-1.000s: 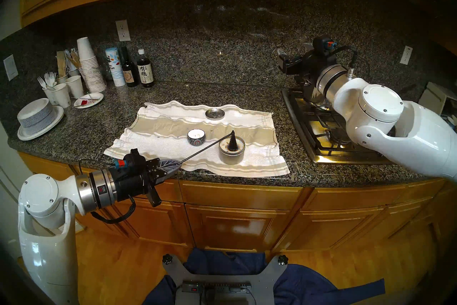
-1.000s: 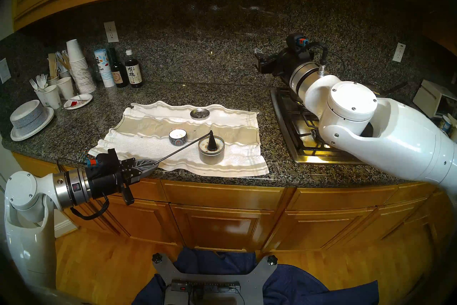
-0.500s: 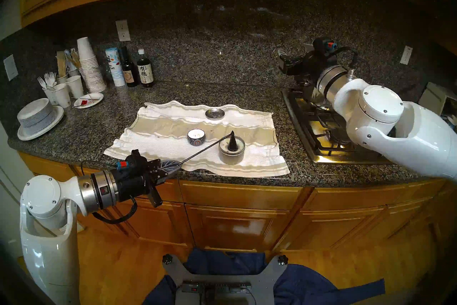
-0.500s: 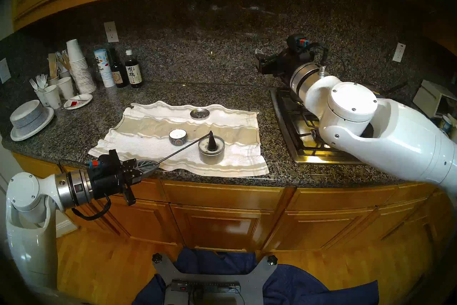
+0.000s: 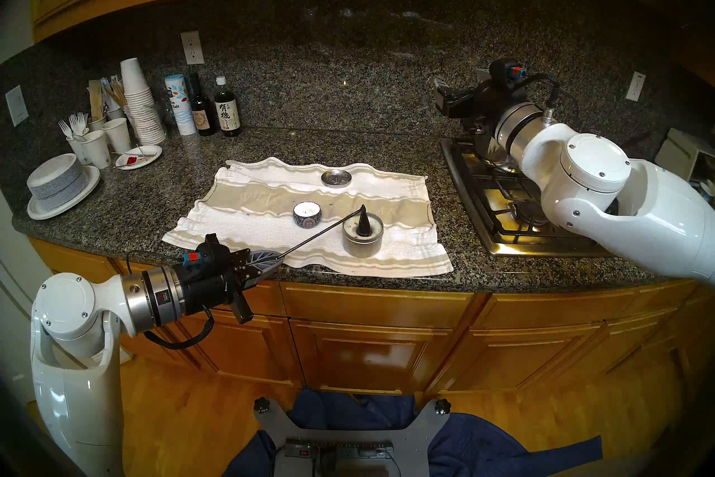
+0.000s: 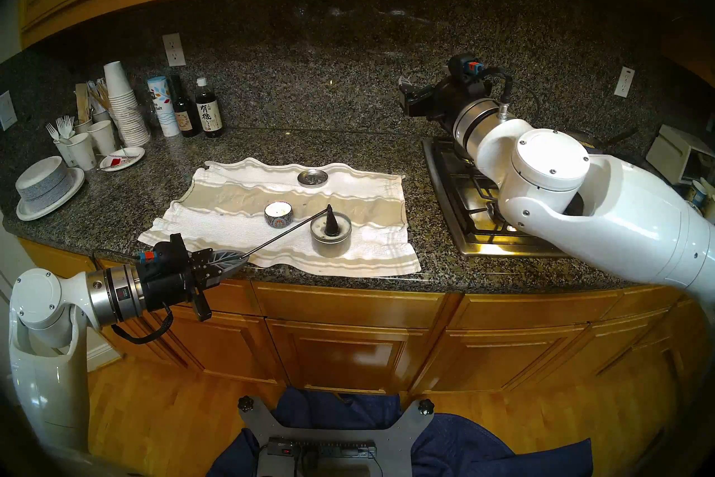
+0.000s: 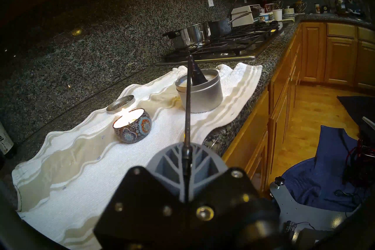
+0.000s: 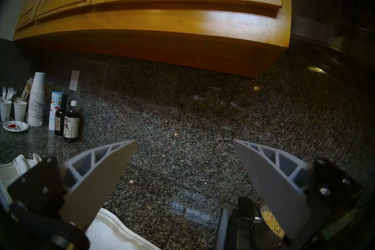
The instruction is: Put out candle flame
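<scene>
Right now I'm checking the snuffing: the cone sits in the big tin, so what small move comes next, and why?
Probably lift the snuffer clear of the big tin and swing it left: no flame shows there, while the patterned candle is lit. The left pincer grips the handle.

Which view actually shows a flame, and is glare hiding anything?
Left wrist view: the patterned candle burns, its wax blown out white. Head views: that flame barely registers; the snuffer cone sits in the silver candle tin. Stove steel glares.
</scene>
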